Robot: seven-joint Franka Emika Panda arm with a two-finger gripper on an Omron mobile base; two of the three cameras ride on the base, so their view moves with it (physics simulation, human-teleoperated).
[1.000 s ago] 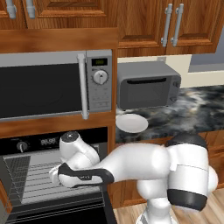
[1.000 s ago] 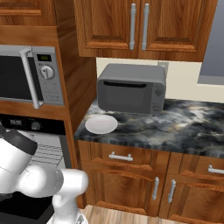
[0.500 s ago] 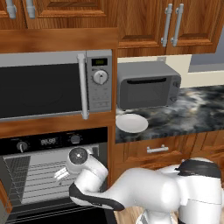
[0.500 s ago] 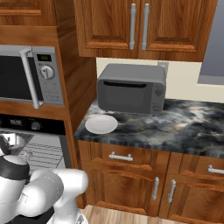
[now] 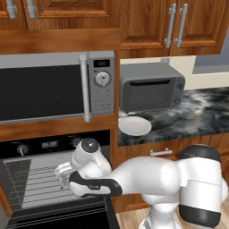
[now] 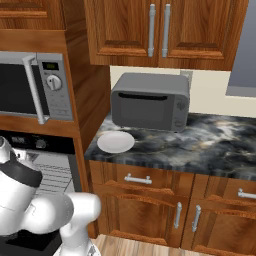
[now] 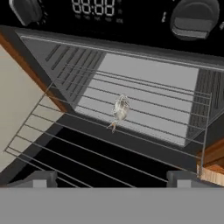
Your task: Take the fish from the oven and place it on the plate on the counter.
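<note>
Looking into the open oven (image 7: 131,83), we see the fish (image 7: 120,110) lying on the wire rack (image 7: 87,144) at the centre of the hand view. Our hand (image 7: 112,177) spreads wide at the bottom edge, holding nothing. We judge the tiny fish could slip between the wires if nudged, or the fingers could snag the rack. The plate (image 5: 133,125) sits out of the hand view, on the counter.

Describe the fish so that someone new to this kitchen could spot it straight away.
Start at the oven, built in under the silver microwave, with its cavity open. On the wire rack inside lies the fish, small and pale silvery grey. It is the only loose item on those bare wires.
</note>
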